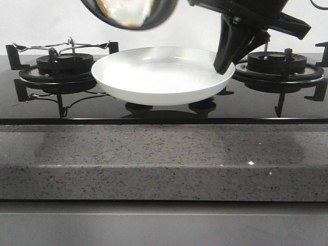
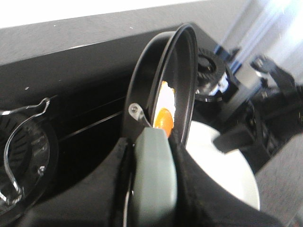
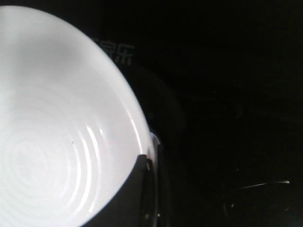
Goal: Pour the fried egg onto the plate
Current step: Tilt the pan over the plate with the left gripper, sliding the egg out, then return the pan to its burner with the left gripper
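The white plate (image 1: 159, 77) is held up above mid-hob between the two burners, and my right gripper (image 1: 225, 56) is shut on its right rim. In the right wrist view one dark finger (image 3: 135, 194) lies over the plate (image 3: 47, 118) at its rim. The black frying pan (image 1: 130, 15) hangs tilted above the plate's left half, cut off by the top of the front view. My left gripper (image 2: 154, 189) is shut on the pan's grey-green handle (image 2: 152, 175). The fried egg (image 2: 164, 113), white with an orange yolk, clings inside the steeply tilted pan (image 2: 182, 80), over the plate (image 2: 227, 175).
A burner with a wire grate (image 1: 64, 64) stands left of the plate and a second burner (image 1: 277, 64) to its right. Two knobs (image 1: 138, 107) sit under the plate's front. A speckled grey stone counter edge (image 1: 164, 164) runs along the front.
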You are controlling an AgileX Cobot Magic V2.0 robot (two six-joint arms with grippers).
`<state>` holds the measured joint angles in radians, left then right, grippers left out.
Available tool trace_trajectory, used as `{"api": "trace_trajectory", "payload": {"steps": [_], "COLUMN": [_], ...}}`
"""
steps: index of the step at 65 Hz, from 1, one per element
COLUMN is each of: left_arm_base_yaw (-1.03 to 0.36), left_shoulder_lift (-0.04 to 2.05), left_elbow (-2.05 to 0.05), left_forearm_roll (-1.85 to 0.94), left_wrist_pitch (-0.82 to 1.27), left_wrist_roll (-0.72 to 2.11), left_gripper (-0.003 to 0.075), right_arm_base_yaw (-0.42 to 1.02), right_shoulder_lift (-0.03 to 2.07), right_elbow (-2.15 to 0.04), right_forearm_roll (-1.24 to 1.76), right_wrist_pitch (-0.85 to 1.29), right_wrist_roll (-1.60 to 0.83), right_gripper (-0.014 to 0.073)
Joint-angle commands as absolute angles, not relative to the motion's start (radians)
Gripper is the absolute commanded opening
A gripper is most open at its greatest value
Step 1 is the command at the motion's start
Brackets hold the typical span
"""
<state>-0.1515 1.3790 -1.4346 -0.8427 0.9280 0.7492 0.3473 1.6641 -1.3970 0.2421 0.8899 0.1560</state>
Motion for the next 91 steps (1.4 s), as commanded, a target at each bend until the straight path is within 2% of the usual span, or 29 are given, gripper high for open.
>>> {"api": "trace_trajectory", "payload": {"steps": [1,20,65,79,91], "left_arm_base_yaw": [-0.209,-0.338,-0.332,-0.185,0.03], "left_shoulder_lift": [1.338,1.338,1.338,1.34,1.373], "left_elbow": [-1.465,-1.465,-1.465,-1.465,-1.465], "left_forearm_roll": [-0.862,-0.667,-0.663,-0.685,-0.889], "left_wrist_pitch": [0.838,0.722,0.707,0.707,0.791], "left_wrist_roll": [0.839,0.959,0.935,0.713,0.587], "left_gripper": [-0.0019,-0.0019,-0.0019,-0.0019,-0.0019], "right_arm_base_yaw": [0.348,0.348,0.348,0.348,0.348], "right_shoulder_lift": [1.63,1.63,1.63,1.63,1.63], "right_elbow": [-1.425,-1.425,-1.425,-1.425,-1.425], "right_forearm_roll": [0.232,0.232,0.232,0.232,0.232], "right_wrist_pitch": [0.866,0.866,0.866,0.866,0.866], "right_wrist_roll": [0.147,0.147,0.147,0.147,0.147], "right_gripper": [-0.0069,-0.0069,-0.0069,-0.0069,-0.0069]}}
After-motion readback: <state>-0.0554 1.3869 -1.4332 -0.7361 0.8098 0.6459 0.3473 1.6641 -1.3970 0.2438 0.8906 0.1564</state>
